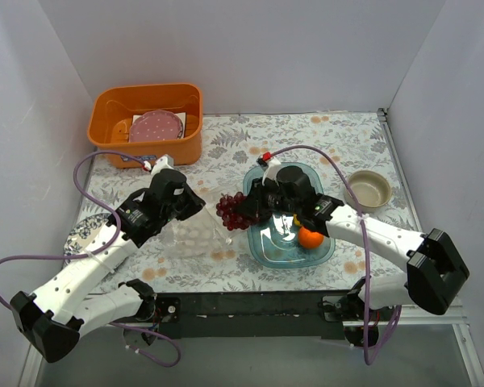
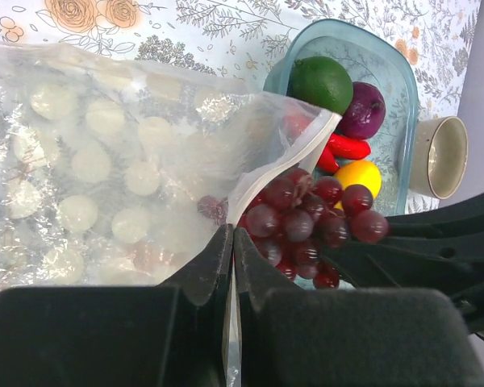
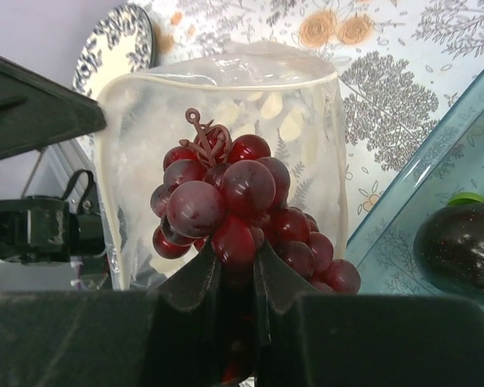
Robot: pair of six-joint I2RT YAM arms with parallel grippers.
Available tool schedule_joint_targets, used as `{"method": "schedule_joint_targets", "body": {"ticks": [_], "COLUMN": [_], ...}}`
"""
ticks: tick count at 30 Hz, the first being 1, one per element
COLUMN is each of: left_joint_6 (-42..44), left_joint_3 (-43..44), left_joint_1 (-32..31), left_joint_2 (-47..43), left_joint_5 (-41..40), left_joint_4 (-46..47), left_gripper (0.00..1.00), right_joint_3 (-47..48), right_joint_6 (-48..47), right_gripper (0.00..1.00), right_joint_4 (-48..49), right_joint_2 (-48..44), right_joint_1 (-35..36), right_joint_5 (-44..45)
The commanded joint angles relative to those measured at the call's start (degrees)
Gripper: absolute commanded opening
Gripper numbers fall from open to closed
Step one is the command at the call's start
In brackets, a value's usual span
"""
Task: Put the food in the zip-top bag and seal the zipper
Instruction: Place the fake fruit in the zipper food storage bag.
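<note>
Place: a robot test cell in a lab, its table dressed as a kitchen one.
Walls: plain white panels (image 1: 250,48) close in the table ahead of the grippers and to both sides of them.
Surface: a floral cloth (image 1: 306,133) lies spread beneath both grippers.
Mount: a black rail (image 1: 250,305), back behind the grippers, carries both arm bases.
Cabling: purple cables (image 1: 306,147) loop off the arms.
Props: a toy grape bunch (image 1: 231,211) is pinched in the right gripper (image 1: 246,207) and a clear zip-top bag (image 1: 195,234) in the left gripper (image 1: 198,206). Plastic fruit sits in a blue tray (image 1: 270,246) under the right gripper.
Storage: an orange bin (image 1: 145,121) stands beyond the left gripper.
</note>
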Motion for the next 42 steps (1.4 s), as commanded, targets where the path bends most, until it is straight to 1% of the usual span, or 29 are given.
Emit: {"method": "schedule_joint_targets", "body": {"ticks": [1, 4, 5, 7, 10, 12, 14, 18, 19, 20, 21, 23, 24, 25, 29, 31, 34, 35, 37, 38, 39, 42], "left_joint_6": [-0.08, 1.57, 2.19, 3.07, 2.29, 1.32, 0.36, -0.26, -0.26, -0.35, -0.44, -0.7, -0.79, -0.96, -1.14, -1.23, -1.23, -1.31, -1.23, -1.31, -1.23, -1.14], "left_joint_3": [1.93, 1.41, 1.06, 0.97, 0.53, -0.78, -1.4, -2.02, -1.93, -1.85, -1.76, -1.93, -2.02, -2.11, -2.02, -1.85, -1.93, -2.02, -2.02, -2.11, -2.28, -2.81], "left_joint_1": [-0.19, -0.19, -0.19, -0.19, -0.19, -0.19, -0.19, -0.19, -0.19, -0.19, -0.19, -0.19, -0.19, -0.19, -0.19, -0.19, -0.19, -0.19, -0.19, -0.19, -0.19, -0.19], "left_joint_2": [-1.58, -1.32, -1.06, -0.36, 0.35, -0.7, -1.49, -2.9, -2.9, -2.9, -3.16, -3.43, -3.69, -3.95, -4.39, -4.31, -4.48, -4.48, -4.48, -4.57, -4.74, -5.36], "left_joint_5": [-1.75, 0.0, 2.1, 3.78, 5.28, 5.72, 5.81, 4.5, 4.32, 3.97, 3.53, 3.09, 2.82, 2.39, 1.33, 0.8, 0.01, -0.08, -0.17, -0.34, -0.52, -0.43], "left_joint_4": [-0.1, 2.09, 3.66, 4.55, 5.0, 5.87, 6.58, 6.32, 6.23, 5.79, 5.7, 5.79, 5.88, 6.14, 6.23, 5.44, 4.74, 4.56, 4.03, 3.77, 3.68, 3.59], "left_gripper": [0.0, 0.0, 0.0, 0.0, 0.0, 0.0, 0.0, 0.0, 0.0, 0.0, 0.0, 0.0, 0.0, 0.0, 0.0, 0.0, 0.0, 0.0, 0.0, 0.0, 0.0, 0.0], "right_joint_3": [6.37, 9.0, 9.89, 11.38, 14.19, 16.83, 18.67, 20.7, 20.71, 20.71, 20.71, 20.71, 21.05, 21.23, 20.36, 19.83, 19.3, 18.6, 17.2, 16.15, 13.0, 9.11], "right_joint_6": [-4.8, -5.33, -5.33, -5.42, -5.16, -5.07, -4.89, -4.98, -4.98, -5.07, -5.24, -5.77, -6.12, -6.21, -6.65, -6.91, -7.0, -6.57, -5.51, -5.25, -4.63, -3.31], "right_gripper": [0.03, 0.05, 0.05, 0.06, 0.07, 0.07, 0.1, 0.23, 0.33, 0.37, 0.45, 0.5, 0.56, 0.57, 0.65, 0.66, 0.68, 0.69, 0.69, 0.7, 0.73, 0.75], "right_joint_4": [-3.8, -5.64, -5.91, -7.84, -7.93, -8.46, -7.94, -9.08, -9.16, -9.16, -9.25, -9.69, -10.04, -10.48, -11.62, -11.88, -14.25, -15.39, -17.94, -17.95, -17.78, -17.95], "right_joint_2": [3.14, 5.52, 6.14, 7.89, 10.17, 11.32, 12.38, 14.14, 14.23, 14.23, 14.14, 13.79, 13.79, 13.62, 11.25, 8.8, 5.19, 4.39, 1.85, 0.97, -0.61, -0.54], "right_joint_1": [0.35, 0.7, 0.79, 0.97, 1.4, 2.02, 2.89, 3.34, 3.43, 3.43, 3.43, 3.51, 3.52, 3.52, 3.52, 3.52, 3.52, 3.43, 3.43, 3.43, 3.34, 2.73], "right_joint_5": [-4.11, -4.73, -4.55, -4.9, -5.87, -6.22, -6.31, -5.96, -6.04, -6.22, -6.22, -6.48, -6.75, -6.75, -2.99, -1.4, 4.83, 9.29, 14.05, 15.39, 17.23, 16.37]}}
